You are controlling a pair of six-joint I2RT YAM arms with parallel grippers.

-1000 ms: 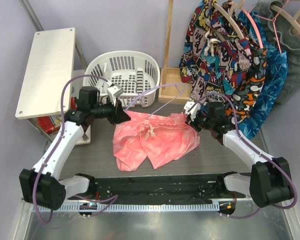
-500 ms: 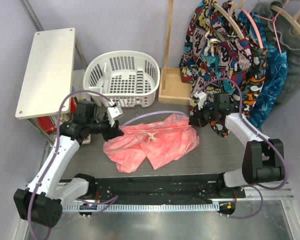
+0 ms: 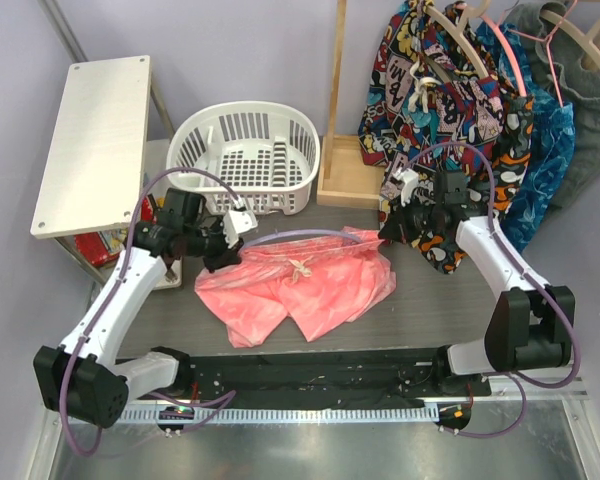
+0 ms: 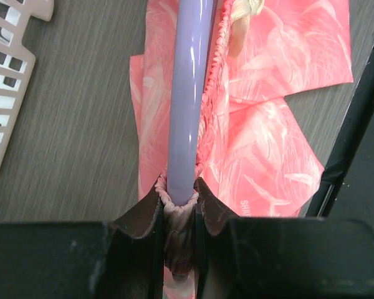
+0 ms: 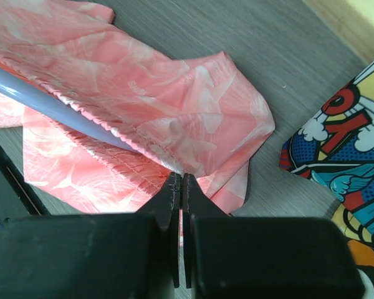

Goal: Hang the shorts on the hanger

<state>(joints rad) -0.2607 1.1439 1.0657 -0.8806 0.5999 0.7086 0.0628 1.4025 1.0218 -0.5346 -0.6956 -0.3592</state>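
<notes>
The coral-pink shorts lie spread on the grey table, with the white drawstring at mid waist. The lavender hanger arcs along the waistband between my two grippers. My left gripper is shut on the hanger's end, with the waistband wrapped round it. The left wrist view shows the bar running out from the gripper over the shorts. My right gripper is shut on the waistband's right end. The right wrist view shows the gripper pinching the shorts, with the hanger beside it.
A white laundry basket stands behind the left gripper and shows in the left wrist view. A wooden rack base is at the back. Comic-print garments and a blue garment hang right behind the right gripper. A black strip runs along the near edge.
The grippers have moved apart, the left one leftward and the right one back toward the hanging clothes. The waistband now lies stretched wider along the hanger.
</notes>
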